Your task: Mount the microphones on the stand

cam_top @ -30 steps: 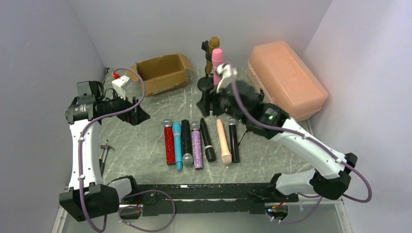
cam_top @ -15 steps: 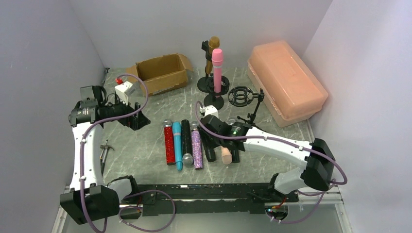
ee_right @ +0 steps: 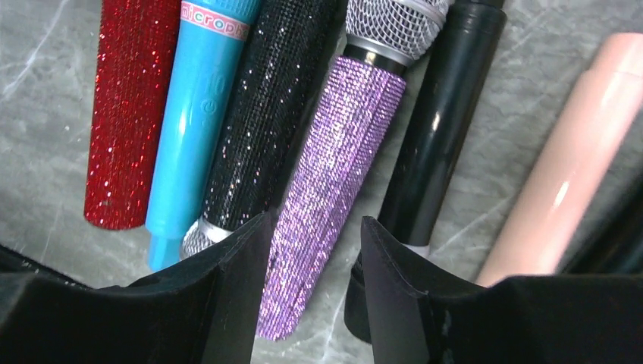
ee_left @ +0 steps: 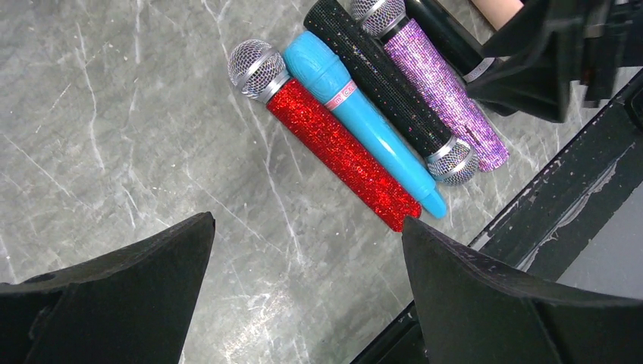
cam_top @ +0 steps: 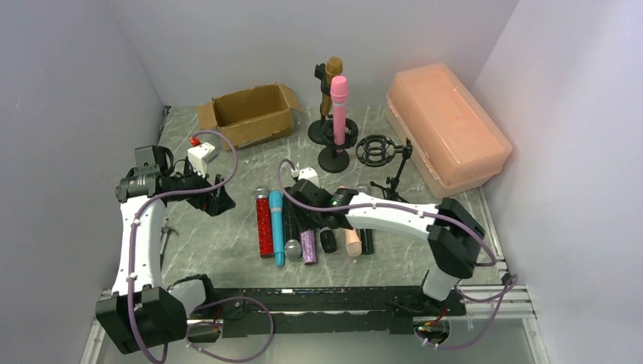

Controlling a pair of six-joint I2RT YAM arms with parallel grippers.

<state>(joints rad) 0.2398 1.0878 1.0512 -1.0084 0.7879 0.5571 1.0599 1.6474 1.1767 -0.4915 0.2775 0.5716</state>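
Note:
Several microphones lie side by side on the marble table: red glitter [cam_top: 264, 225], blue [cam_top: 277, 227], black glitter [cam_top: 290, 216], purple glitter [cam_top: 308, 244], black [cam_top: 327, 241], peach [cam_top: 352, 243] and another black [cam_top: 367, 241]. A pink microphone [cam_top: 339, 106] and a gold one [cam_top: 332, 76] stand upright in stands [cam_top: 334, 159] at the back. My right gripper [ee_right: 317, 220] is low over the row and straddles the purple glitter microphone [ee_right: 341, 167]; a gap shows at the right finger. My left gripper [ee_left: 307, 220] hangs wide open left of the red one [ee_left: 337, 152], holding nothing.
A cardboard box [cam_top: 254, 114] sits at the back left and a peach plastic case [cam_top: 447, 129] at the back right. A black shock-mount stand [cam_top: 377, 150] stands beside the case. A tool [cam_top: 161, 243] lies on the left.
My right arm swung from the stands at the back down to the row, and its jaws narrowed around the purple glitter microphone. The left gripper drifted slightly toward the row, still open.

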